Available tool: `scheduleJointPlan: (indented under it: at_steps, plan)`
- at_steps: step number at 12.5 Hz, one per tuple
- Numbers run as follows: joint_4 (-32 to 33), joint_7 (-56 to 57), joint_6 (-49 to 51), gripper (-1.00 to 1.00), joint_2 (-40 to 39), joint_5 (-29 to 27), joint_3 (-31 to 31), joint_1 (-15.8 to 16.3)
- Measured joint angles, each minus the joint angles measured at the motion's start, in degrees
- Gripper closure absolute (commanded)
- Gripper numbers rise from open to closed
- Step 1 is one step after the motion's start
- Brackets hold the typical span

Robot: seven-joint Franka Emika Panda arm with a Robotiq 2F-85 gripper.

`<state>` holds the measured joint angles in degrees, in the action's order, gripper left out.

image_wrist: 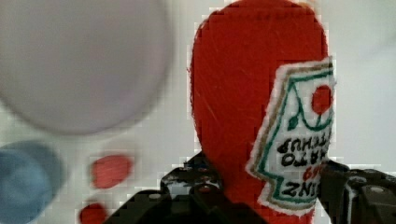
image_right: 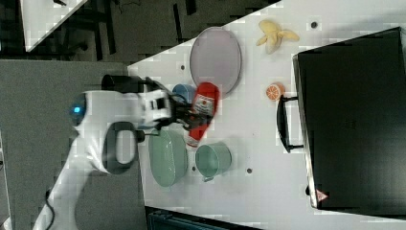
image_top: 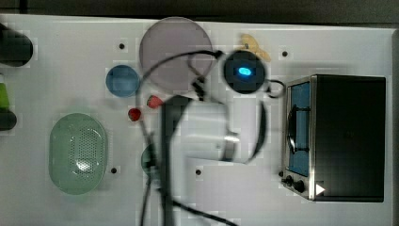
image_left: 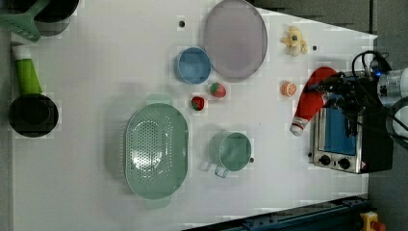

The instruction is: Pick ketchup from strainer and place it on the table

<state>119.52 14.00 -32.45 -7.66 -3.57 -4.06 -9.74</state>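
"TOMATO" lettering, upside down, on the ketchup (image_wrist: 261, 93) label (image_wrist: 299, 140)

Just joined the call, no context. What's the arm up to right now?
The Panda's gripper is shut on the ketchup bottle and holds it in the air above the white table, white cap tilted downward. The pale green strainer has nothing in it, so the bottle is out but not yet set down. A green mug, a blue bowl, two strawberries, a purple plate and a toaster oven sit around it.
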Motion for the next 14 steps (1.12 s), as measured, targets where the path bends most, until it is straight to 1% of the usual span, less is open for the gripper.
scheduleJointPlan:
  at_steps: [1,3,6,7,8,10,11,14]
  plan:
    - [1.90,0.62,-0.62,-0.17,0.07,-0.23,1.80,-0.27]
    - [7.05,2.12,-4.73,-0.17,-0.13,-0.46,2.78,-1.26]
    - [13.32,2.96,-13.40,-0.17,-2.31,0.20,1.75,-0.99]
    - [14.32,3.32,-15.55,-0.23,-3.68,0.82,0.90,-0.45]
    - [14.88,3.48,-18.35,-0.41,-5.25,1.05,0.32,0.41]
    - [15.22,3.48,-21.82,-0.85,-8.62,1.68,-0.16,2.18]
    - [15.22,3.48,-23.61,-1.00,-10.36,1.69,-0.17,2.79]
    - [15.89,3.66,-25.57,-1.00,-13.03,2.10,-0.15,2.75]
